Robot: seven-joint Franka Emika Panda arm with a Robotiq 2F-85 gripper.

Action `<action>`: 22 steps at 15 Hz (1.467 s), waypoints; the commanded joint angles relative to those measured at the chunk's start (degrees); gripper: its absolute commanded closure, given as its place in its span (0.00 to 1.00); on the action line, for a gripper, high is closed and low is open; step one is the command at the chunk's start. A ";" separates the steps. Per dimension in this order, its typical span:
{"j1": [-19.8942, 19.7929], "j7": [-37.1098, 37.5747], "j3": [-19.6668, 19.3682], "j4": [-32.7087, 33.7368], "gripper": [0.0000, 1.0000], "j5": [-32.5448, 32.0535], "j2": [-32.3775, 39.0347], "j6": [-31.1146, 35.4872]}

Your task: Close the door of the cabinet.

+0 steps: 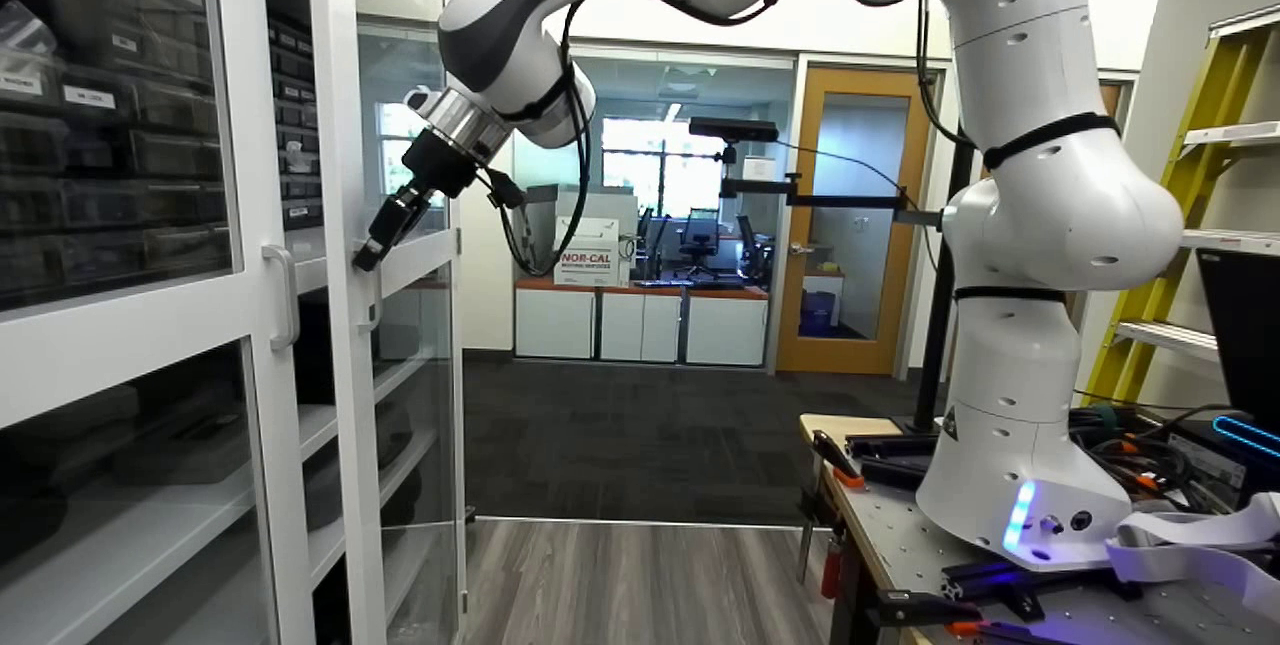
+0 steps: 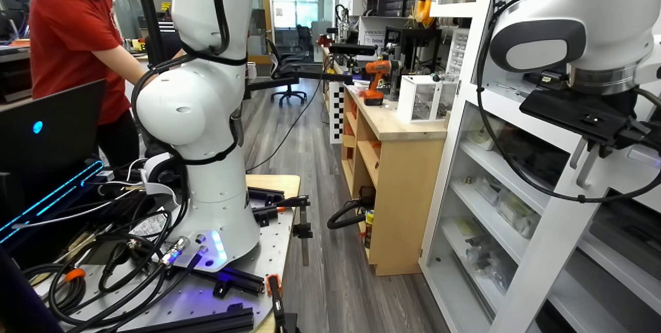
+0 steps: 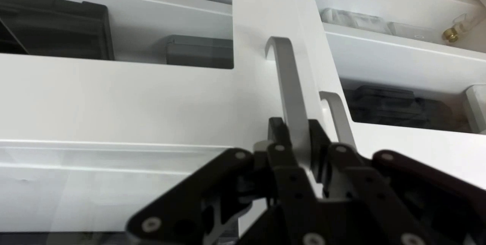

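Gripper [image 3: 296,123] is clamped on the handle [image 3: 289,81], pinching it from both sides toward its upper end

Grip makes sense to me: handle sits by the free edge, so good leverage, and holding it should let the arm [image 1: 1075,200] steer the swing, not just shove

Door [image 1: 415,263] hangs on the white cabinet [image 2: 448,281], glazed above and below, looks ajar from here, free edge proud of the neighbouring door [image 1: 130,337], bins [image 1: 292,125] showing between
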 commanded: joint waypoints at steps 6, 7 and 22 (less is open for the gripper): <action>2.46 4.33 0.62 10.93 0.96 -2.94 8.93 3.26; 2.50 4.79 0.71 11.82 0.96 -3.06 9.62 3.31; -2.17 15.17 6.12 9.55 0.19 -22.70 8.43 1.41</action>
